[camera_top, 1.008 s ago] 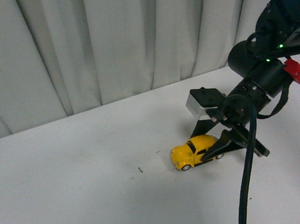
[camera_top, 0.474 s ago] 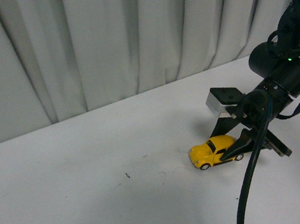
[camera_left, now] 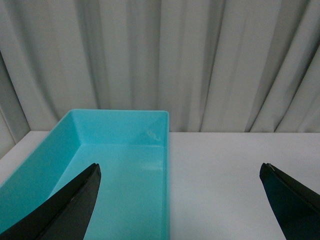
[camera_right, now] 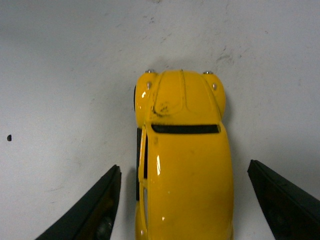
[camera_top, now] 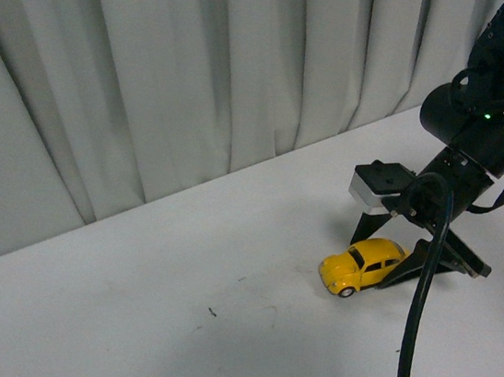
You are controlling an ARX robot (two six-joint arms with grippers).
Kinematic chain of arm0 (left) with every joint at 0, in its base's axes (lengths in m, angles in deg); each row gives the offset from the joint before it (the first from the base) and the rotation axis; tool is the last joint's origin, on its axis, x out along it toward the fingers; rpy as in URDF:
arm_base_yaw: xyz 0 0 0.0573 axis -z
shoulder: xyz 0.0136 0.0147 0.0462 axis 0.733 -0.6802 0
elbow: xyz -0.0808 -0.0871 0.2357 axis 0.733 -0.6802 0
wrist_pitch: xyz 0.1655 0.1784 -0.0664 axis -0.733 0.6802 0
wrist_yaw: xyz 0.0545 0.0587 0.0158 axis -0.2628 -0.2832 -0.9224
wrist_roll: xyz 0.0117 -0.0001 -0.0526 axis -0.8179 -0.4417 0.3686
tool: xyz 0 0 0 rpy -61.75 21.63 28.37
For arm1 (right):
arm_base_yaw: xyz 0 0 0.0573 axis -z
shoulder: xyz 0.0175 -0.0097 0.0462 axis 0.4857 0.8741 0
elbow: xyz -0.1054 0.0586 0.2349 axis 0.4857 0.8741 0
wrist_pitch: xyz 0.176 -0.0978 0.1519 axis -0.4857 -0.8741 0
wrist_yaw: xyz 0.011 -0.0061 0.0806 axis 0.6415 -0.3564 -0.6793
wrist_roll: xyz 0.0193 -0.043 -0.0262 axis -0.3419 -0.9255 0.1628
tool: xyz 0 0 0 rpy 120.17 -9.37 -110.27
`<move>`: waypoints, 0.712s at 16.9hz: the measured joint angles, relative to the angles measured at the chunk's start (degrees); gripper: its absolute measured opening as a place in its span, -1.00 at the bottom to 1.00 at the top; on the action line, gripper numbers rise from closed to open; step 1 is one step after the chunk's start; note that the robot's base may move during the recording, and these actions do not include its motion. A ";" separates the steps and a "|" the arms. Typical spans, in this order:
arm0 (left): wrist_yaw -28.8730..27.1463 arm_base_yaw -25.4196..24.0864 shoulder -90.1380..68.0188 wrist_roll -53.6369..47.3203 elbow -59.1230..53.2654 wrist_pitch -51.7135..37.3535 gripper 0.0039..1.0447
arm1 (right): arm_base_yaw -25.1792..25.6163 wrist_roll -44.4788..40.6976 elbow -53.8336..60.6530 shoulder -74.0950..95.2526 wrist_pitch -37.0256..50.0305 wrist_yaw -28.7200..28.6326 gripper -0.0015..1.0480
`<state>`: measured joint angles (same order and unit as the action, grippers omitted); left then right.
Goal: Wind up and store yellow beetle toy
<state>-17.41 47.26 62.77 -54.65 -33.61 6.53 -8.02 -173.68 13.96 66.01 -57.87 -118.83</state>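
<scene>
Right gripper [camera_top: 368,264], one of two in the scene, is lowered to the bench [camera_top: 116,355] with its two black fingers spread wide, one on either side of the yellow beetle toy [camera_top: 365,267]. In the right wrist view the same gripper [camera_right: 184,165] straddles the toy [camera_right: 182,165], and bare bench shows between each finger and the car's flanks, so nothing is clamped.

One toy car is present. It stands on its wheels on the white bench, right of centre in the front view. Its long axis runs roughly across the bench from side to side. The rounded bonnet with its two small headlights points away from the right wrist, toward the robot's left, and the tail lies between the fingers.

A single black cable [camera_top: 419,325] hangs down in front of the right arm. One small dark speck [camera_top: 211,312] marks the bench well to the left of the car.

Left gripper [camera_left: 180,167] also has its two fingers held wide apart, holding nothing. Beyond them sits one turquoise bin [camera_left: 55,155], rectangular and open-topped, on the white surface. A pale pleated curtain [camera_top: 172,78] closes off the far edge of the bench.
</scene>
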 joint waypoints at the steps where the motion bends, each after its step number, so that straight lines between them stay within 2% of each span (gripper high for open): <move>1: 0.00 0.00 0.00 0.00 0.00 0.00 0.88 | 0.00 0.04 0.22 -0.02 0.44 -0.17 0.56; 3: 0.00 0.00 0.00 0.00 0.00 0.00 0.88 | -0.02 0.09 0.39 -0.02 0.55 -0.28 0.91; 4: 0.00 0.00 0.00 0.00 0.00 0.00 0.88 | -0.02 0.07 0.39 -0.02 0.66 -0.31 0.86; 12: 0.00 0.00 0.00 0.00 0.00 0.00 0.88 | -0.50 0.09 0.83 -0.46 1.97 -0.98 0.87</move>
<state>-17.41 47.26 62.77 -54.65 -33.61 6.53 -8.52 -173.59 14.79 65.55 -55.91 -119.81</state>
